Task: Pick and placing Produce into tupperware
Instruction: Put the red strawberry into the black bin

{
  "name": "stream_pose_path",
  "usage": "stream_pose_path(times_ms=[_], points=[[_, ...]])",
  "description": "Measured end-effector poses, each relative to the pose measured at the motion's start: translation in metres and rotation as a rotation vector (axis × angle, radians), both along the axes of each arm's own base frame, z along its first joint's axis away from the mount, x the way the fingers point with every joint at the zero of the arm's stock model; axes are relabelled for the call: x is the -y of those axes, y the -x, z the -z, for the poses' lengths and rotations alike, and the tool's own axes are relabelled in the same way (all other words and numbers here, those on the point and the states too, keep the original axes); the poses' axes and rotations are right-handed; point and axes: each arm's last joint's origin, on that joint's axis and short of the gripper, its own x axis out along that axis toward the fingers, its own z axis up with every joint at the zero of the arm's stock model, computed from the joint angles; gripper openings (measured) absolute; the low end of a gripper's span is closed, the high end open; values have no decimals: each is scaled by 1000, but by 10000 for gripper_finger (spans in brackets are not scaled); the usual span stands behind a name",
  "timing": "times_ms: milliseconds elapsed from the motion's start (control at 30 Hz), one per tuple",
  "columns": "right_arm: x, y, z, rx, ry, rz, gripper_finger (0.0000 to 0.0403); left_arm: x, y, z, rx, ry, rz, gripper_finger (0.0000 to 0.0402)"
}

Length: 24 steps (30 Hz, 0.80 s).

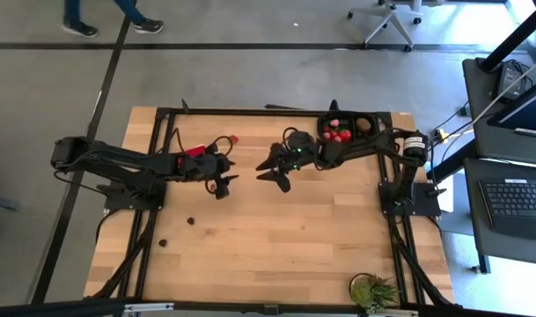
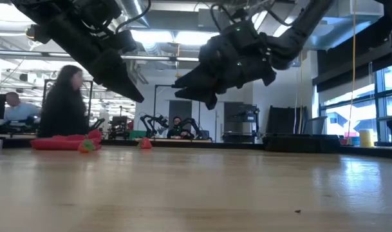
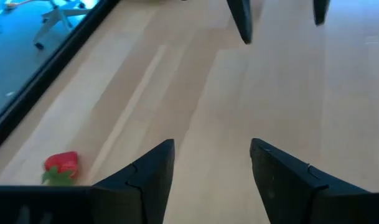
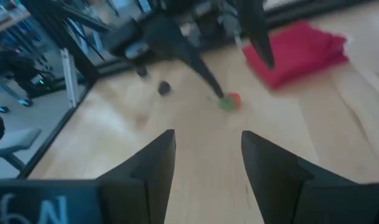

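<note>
The table [image 1: 276,229] is pale wood, smooth with a faint grain. The cloth [image 4: 295,53] is soft, matt red fabric. The tray [image 1: 370,117] looks like black plastic. The strawberry [image 3: 61,165] has a slightly glossy red skin.

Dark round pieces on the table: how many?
2. One dark round piece lies near the left arm; the other close by, nearer the table edge. More may be hidden.
</note>
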Motion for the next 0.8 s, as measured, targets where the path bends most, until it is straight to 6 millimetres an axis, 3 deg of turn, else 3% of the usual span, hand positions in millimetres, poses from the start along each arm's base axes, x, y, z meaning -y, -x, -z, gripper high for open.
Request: stream_pose_path(times_ms=[367,567,800], points=[[-2,3,3,33,-10,4,186,3,0,0,-21,-23,61,294],[-2,4,4,13,-15,4,186,10,2,3,-48,11,77,297],[-2,4,5,2,-17,4,186,15,24,23,-321,90,-16,289]])
